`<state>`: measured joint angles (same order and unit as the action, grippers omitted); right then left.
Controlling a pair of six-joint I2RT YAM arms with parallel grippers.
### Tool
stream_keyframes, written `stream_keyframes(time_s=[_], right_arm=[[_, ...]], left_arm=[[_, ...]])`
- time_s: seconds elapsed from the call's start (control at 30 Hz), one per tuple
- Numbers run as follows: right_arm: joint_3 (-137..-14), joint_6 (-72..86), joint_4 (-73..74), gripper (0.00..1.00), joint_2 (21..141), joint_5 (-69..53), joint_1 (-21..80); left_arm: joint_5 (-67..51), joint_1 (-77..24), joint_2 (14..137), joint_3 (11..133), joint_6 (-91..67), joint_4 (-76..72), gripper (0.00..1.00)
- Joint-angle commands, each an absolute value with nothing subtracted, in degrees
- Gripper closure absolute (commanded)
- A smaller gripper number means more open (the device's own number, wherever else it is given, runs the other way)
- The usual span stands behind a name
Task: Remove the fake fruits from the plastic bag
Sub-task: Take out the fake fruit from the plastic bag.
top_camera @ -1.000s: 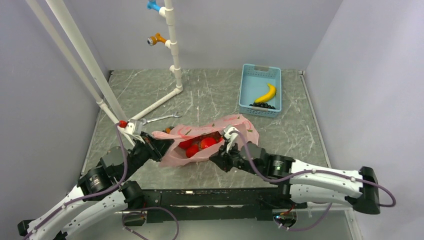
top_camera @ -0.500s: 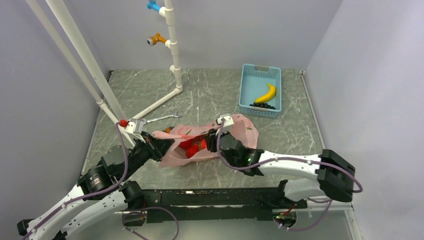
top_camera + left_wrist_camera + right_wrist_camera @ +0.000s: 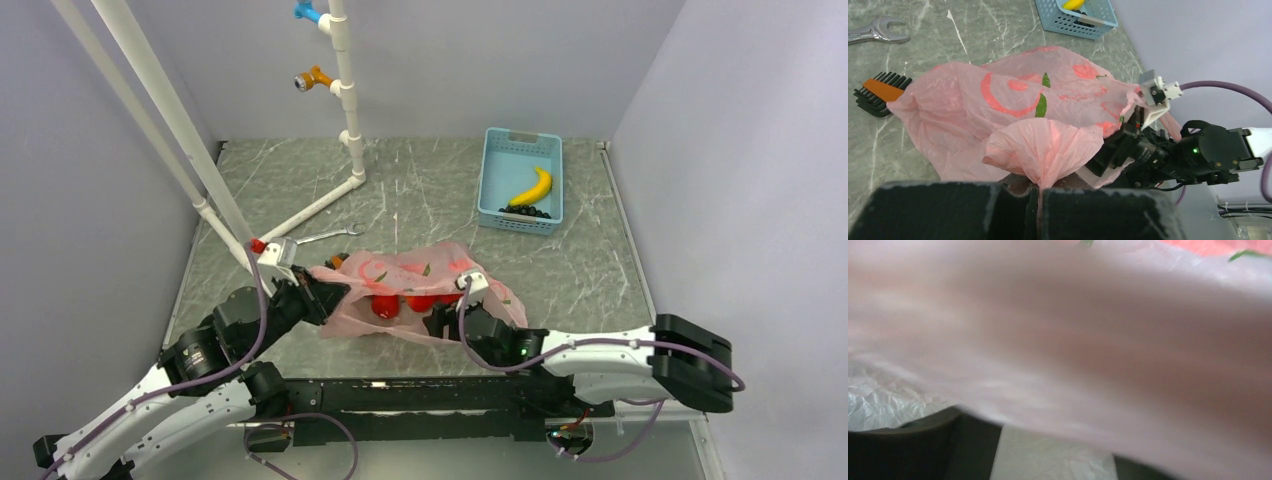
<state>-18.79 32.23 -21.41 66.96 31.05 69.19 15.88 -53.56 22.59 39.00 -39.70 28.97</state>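
The pink plastic bag (image 3: 400,272) lies crumpled on the table, printed side up. Red fake fruits (image 3: 385,306) show plainly in its open mouth. My left gripper (image 3: 322,296) is shut on the bag's left end, and in the left wrist view a gathered tuft of plastic (image 3: 1043,150) rises from between the closed jaws. My right gripper (image 3: 440,322) sits low at the bag's near edge. Its wrist view is filled by blurred pink plastic (image 3: 1073,330) draped close over the lens. The two dark fingers (image 3: 918,450) stand apart below it with pale surface between them.
A blue basket (image 3: 490,170) at the back right holds a yellow banana (image 3: 533,187) and black grapes. A wrench (image 3: 325,237) and an orange-and-black brush (image 3: 878,92) lie left of the bag. White pipe frames (image 3: 345,100) stand at the back and left.
My right arm swung from the bag's far right opening down to its near edge and its jaws spread. The bag flopped flatter over the fruits. The left gripper kept its hold.
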Motion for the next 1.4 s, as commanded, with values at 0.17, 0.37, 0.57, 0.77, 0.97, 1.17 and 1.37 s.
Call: stream_keyframes(time_s=[0.17,0.37,0.57,0.77,0.97,1.17,1.37], right_arm=[[-16.1,31.5,-16.7,0.05,61.7,32.0,71.3],[-24.5,23.9,-17.3,0.01,65.1,32.7,71.1],[-29.0,21.6,-24.0,0.01,73.6,31.8,68.0],[-34.4,19.3,-24.3,0.02,81.7,32.5,67.9],[-32.6,19.0,-26.5,0.07,83.5,31.8,67.9],[-34.3,18.4,-26.6,0.16,86.9,31.6,67.9],[-34.2,18.4,-26.7,0.36,86.8,32.1,67.7]], left_arm=[[11.2,-53.5,25.7,35.2,-41.0,31.6,1.0],[10.4,-53.5,23.9,31.3,-43.8,31.2,1.0],[12.1,-53.5,20.5,29.7,-44.8,33.9,1.0],[11.6,-53.4,19.0,30.5,-45.6,34.4,1.0],[11.5,-53.5,17.8,28.6,-47.1,34.9,1.0],[12.1,-53.5,17.5,28.8,-47.1,35.5,1.0],[12.3,-53.5,18.3,29.0,-47.2,35.7,1.0]])
